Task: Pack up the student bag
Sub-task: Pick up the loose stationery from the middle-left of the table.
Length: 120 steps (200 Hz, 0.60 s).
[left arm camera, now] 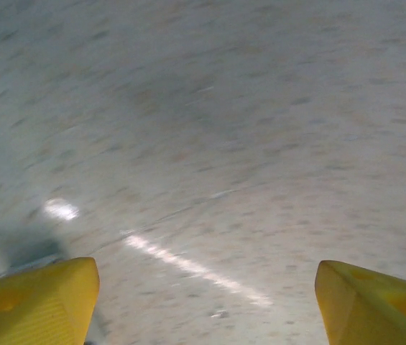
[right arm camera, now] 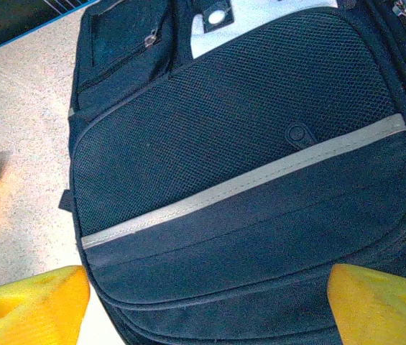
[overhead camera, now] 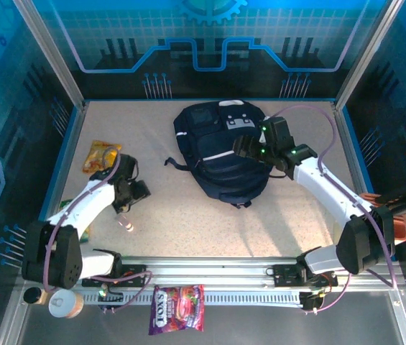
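Observation:
The student bag [overhead camera: 220, 154] lies flat in the middle of the table, dark navy with a grey-white top patch at its far end. My right gripper [overhead camera: 249, 149] hovers over the bag's right side, open. In the right wrist view its yellow fingers [right arm camera: 30, 305] stand wide apart above the bag's [right arm camera: 246, 180] mesh front pocket and grey stripe, with nothing between them. My left gripper [overhead camera: 136, 192] is left of the bag, low over bare table, open. Its yellow fingers [left arm camera: 34, 298] frame nothing but the speckled tabletop [left arm camera: 210, 144].
A small pale stick-like item [overhead camera: 127, 225] lies on the table just in front of the left gripper. A yellow snack packet [overhead camera: 100, 156] sits at the left. A Fox's candy bag [overhead camera: 177, 318] and a tape roll [overhead camera: 65, 305] rest by the front rail. An orange object [overhead camera: 398, 226] sits at the right edge.

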Tool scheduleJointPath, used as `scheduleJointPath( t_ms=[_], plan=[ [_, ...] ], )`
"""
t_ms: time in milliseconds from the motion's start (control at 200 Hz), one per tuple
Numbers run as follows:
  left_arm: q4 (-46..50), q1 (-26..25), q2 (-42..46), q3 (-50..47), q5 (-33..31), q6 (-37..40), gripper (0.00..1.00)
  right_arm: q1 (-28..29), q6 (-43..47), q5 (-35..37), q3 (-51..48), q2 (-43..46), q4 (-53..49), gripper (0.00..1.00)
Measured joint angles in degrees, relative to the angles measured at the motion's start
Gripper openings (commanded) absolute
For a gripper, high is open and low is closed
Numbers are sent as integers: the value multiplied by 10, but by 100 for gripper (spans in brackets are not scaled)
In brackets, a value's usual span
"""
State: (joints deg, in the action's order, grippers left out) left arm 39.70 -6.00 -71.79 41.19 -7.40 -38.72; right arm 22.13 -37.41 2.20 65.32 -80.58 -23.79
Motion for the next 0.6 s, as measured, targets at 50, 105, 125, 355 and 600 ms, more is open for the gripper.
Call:
scheduleJointPath(
  t_ms=[50,105,125,355,600],
  plan=[
    [13,14,20,-15,-8,-14,80,0,0,0,0,-5,0,87],
    [23,24,40,-22,-12,-25,79,0,0,0,0,-12,-1,86],
    [25,26,46,-24,-15,-30,79,0,0,0,1,-15,-1,86],
    [28,45,64,-41,-33,-64,73,1,0,-2,8,-35,-2,86],
    [39,47,46,-73,-39,-106,61,1,0,-3,9,-37,-2,85]
  ],
)
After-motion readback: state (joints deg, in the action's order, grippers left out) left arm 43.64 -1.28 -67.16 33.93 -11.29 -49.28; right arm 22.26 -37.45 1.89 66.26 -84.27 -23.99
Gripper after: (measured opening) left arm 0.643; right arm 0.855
